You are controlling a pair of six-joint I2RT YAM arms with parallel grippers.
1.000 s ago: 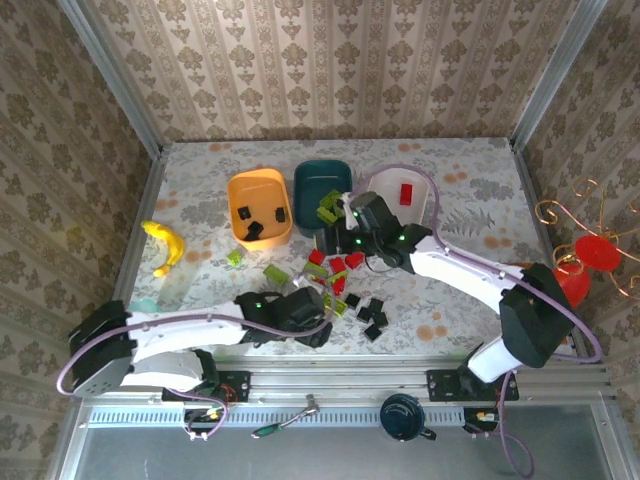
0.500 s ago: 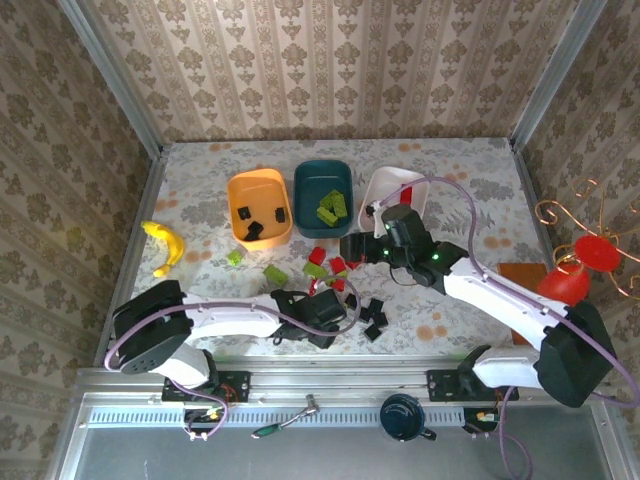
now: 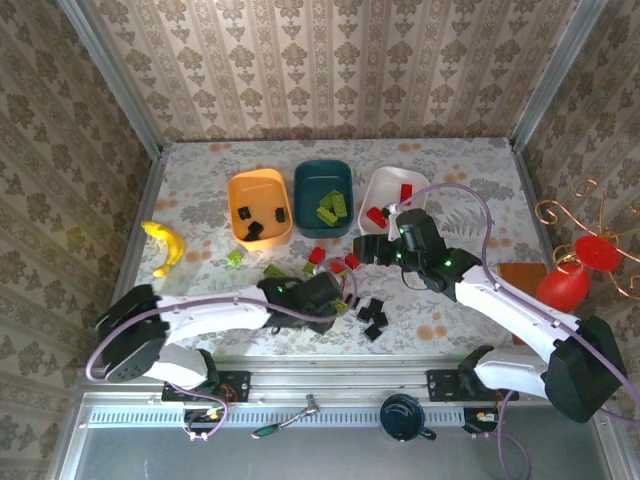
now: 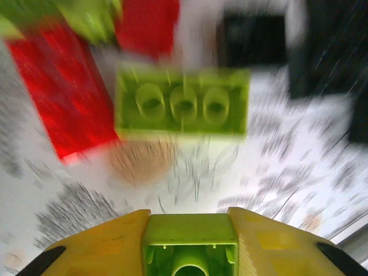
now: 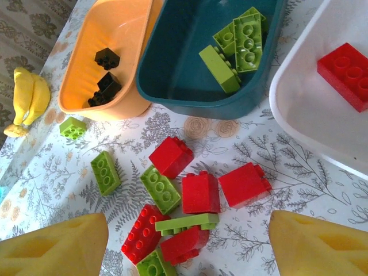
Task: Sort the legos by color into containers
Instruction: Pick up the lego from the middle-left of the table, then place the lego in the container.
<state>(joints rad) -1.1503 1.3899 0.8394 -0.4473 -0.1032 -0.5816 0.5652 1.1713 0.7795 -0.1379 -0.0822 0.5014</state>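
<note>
I am pinching a green brick (image 4: 190, 230) in the left tool (image 4: 190, 248) over the pile; the right tool (image 5: 187, 241) is hanging spread. A few legos (image 5: 200, 192) are sitting sorted in the orange tub (image 5: 118, 106), teal tub (image 5: 172, 63) and white tub (image 5: 299, 103); most are lying on the tabletop (image 5: 270, 149).

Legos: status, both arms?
Left gripper shut on a lime brick. Right gripper open, empty, over the loose legos. Teal tub looks unobstructed.

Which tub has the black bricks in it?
The orange tub, leftmost of the three; the teal tub holds green bricks, the white tub red ones.
</note>
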